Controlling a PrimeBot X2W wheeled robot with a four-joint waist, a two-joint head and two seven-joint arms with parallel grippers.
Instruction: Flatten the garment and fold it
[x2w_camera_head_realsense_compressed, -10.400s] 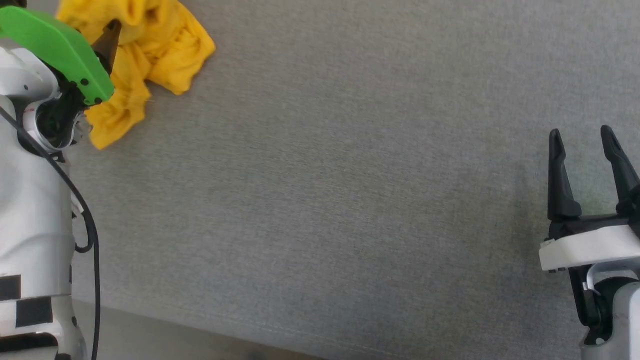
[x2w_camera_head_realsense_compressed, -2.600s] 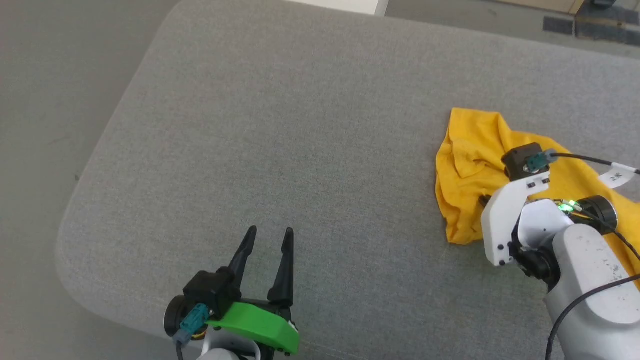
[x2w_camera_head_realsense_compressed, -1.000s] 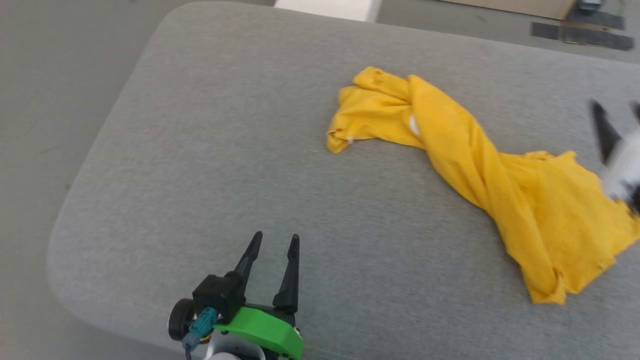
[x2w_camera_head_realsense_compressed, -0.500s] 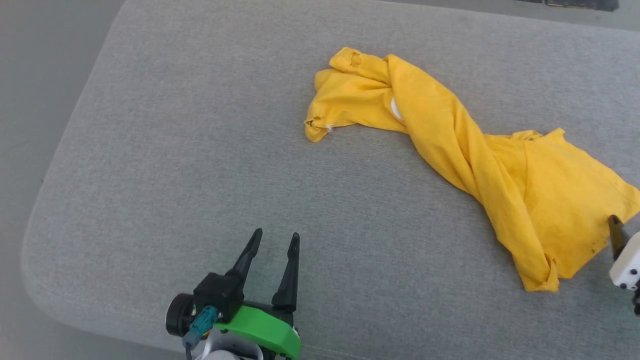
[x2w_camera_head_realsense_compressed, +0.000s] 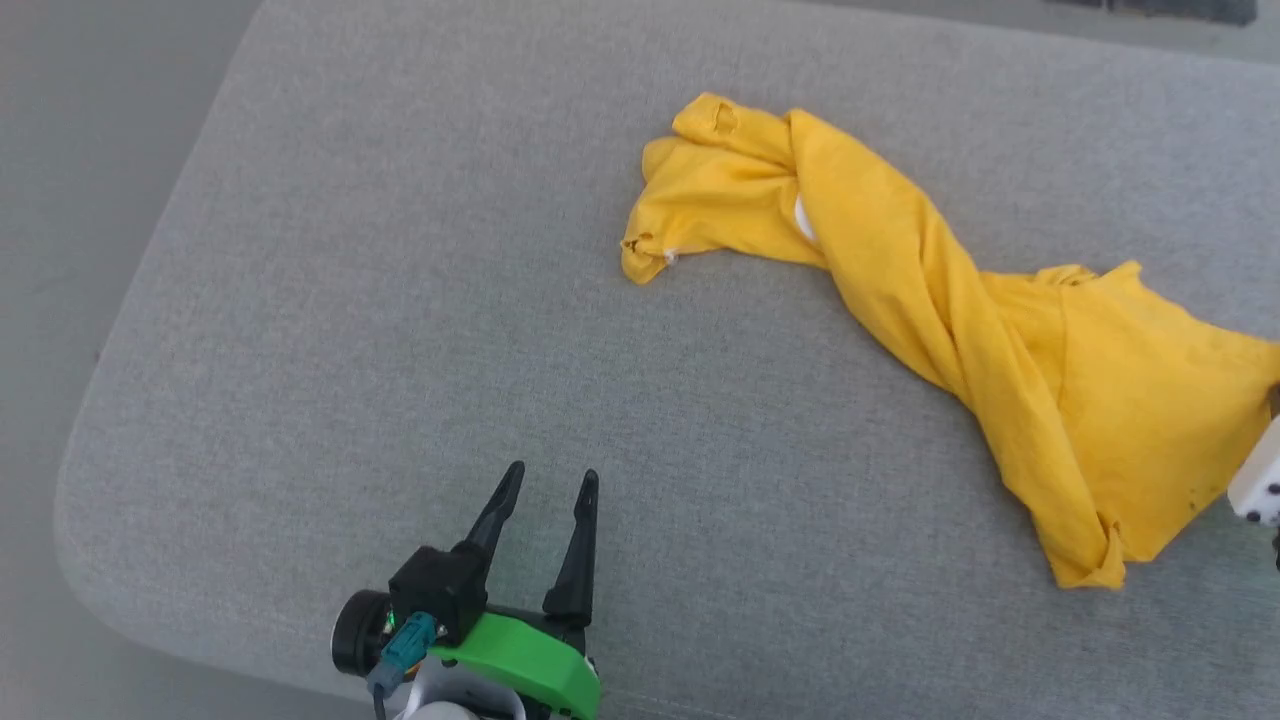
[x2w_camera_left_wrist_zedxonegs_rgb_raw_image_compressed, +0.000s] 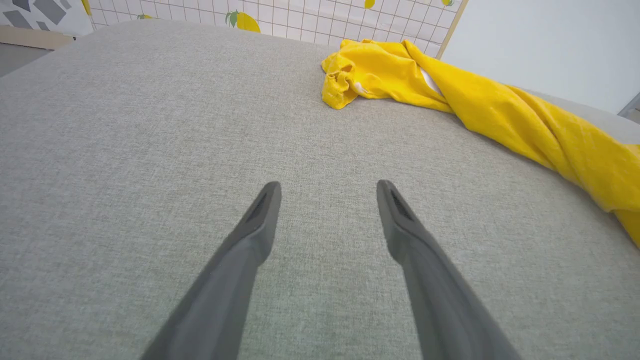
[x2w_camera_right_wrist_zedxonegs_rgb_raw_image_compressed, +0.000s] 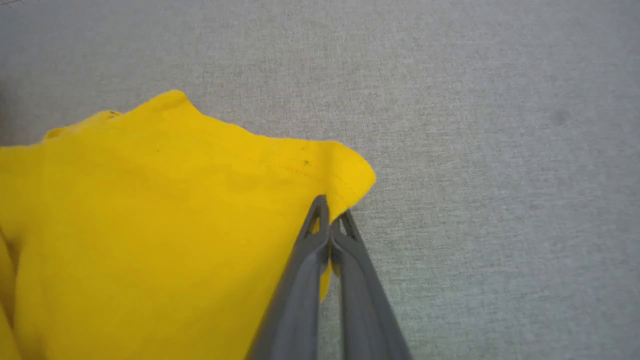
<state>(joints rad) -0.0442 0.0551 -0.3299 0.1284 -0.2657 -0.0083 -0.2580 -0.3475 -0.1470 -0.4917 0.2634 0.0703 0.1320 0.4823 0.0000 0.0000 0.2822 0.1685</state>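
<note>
place: robot test room, likely | signs: grey padded worktable (x2w_camera_head_realsense_compressed: 400, 300), lemon-print grid screen (x2w_camera_left_wrist_zedxonegs_rgb_raw_image_compressed: 300, 15), bare grey floor (x2w_camera_head_realsense_compressed: 60, 150), white wall (x2w_camera_left_wrist_zedxonegs_rgb_raw_image_compressed: 550, 40)

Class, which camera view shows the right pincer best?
The right wrist view: the right pincer is close up, shut on the garment's edge. The head view catches its white housing at the right edge. The left wrist view faces the left pincer and the garment's twisted length.

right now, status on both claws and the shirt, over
Copy: right claw shut on the garment at its corner; left claw open over the grey cushion, apart from the cloth. Cloth twisted, not flat. Nothing in the way.
</note>
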